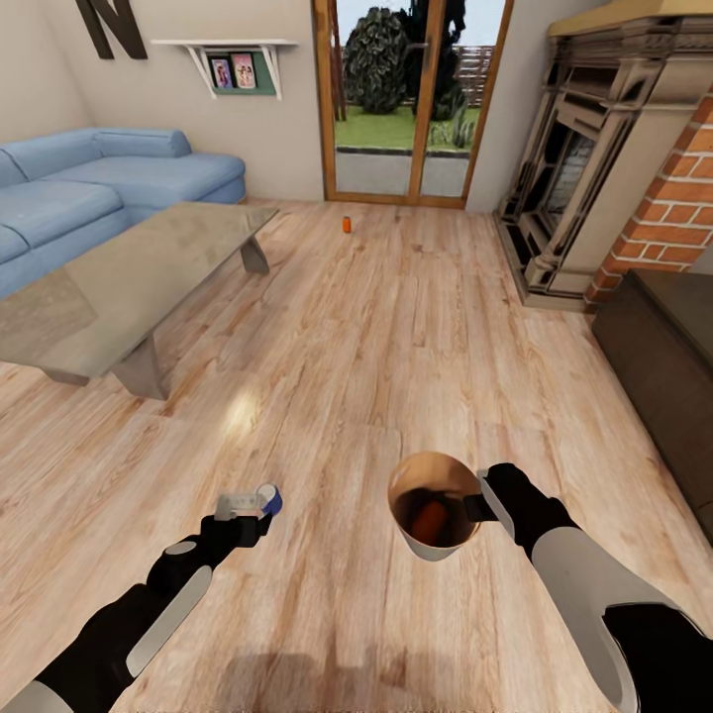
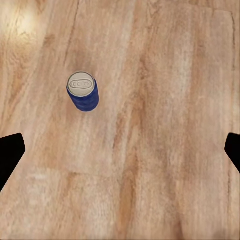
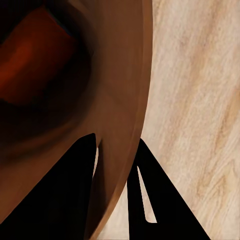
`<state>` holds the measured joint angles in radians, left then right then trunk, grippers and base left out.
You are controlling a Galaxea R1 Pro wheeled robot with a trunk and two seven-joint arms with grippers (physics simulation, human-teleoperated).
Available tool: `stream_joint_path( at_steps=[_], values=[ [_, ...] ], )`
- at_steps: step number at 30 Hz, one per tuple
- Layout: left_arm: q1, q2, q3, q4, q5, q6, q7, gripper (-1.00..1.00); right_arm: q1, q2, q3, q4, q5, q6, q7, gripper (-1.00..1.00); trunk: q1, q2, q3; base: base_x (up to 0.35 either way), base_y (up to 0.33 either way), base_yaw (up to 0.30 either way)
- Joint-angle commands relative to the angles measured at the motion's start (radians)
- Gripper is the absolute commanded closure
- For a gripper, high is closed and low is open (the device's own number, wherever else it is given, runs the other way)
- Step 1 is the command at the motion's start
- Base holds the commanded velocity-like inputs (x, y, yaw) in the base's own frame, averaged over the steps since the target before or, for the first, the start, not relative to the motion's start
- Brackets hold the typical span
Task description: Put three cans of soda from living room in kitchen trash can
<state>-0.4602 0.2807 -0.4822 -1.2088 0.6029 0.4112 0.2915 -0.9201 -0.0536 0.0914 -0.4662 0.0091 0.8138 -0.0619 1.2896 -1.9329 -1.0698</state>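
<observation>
Both arms are black with pale grey-white shell panels, ending in black wrists.

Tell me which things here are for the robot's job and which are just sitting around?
For the job:
- blue can, upright on the floor below the open left hand
- bin, rim pinched by the right hand
- orange can inside it
- orange can by the glass doors

Just sitting around:
- sofa
- glass table
- fireplace

Left wrist view. A dark blue soda can with a pale top stands upright on the plank floor. The left hand's two dark fingertips appear at opposite edges, spread wide, apart from the can.
</observation>
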Motion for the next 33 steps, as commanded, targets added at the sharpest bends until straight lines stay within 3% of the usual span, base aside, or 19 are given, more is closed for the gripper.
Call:
stream_joint_path(
  at_steps=[1,16,33],
  values=[
    [0.000,0.000,0.000,0.000,0.000,0.000,0.000,-1.00,0.000,0.000,-0.001,-0.001,-0.009,-0.001,0.004,1.00,0.000,0.000,-0.001,0.000,0.000,0.000],
    [0.000,0.000,-0.001,0.004,-0.001,0.000,-0.003,-1.00,0.003,0.004,0.002,-0.002,-0.006,-0.001,0.004,1.00,0.000,0.000,-0.006,0.027,0.000,0.000],
    [0.000,0.000,0.000,0.003,-0.002,0.000,-0.004,-1.00,0.004,0.004,0.002,0.000,-0.003,-0.001,0.004,1.00,0.000,0.000,-0.006,0.307,0.000,0.000]
  ],
)
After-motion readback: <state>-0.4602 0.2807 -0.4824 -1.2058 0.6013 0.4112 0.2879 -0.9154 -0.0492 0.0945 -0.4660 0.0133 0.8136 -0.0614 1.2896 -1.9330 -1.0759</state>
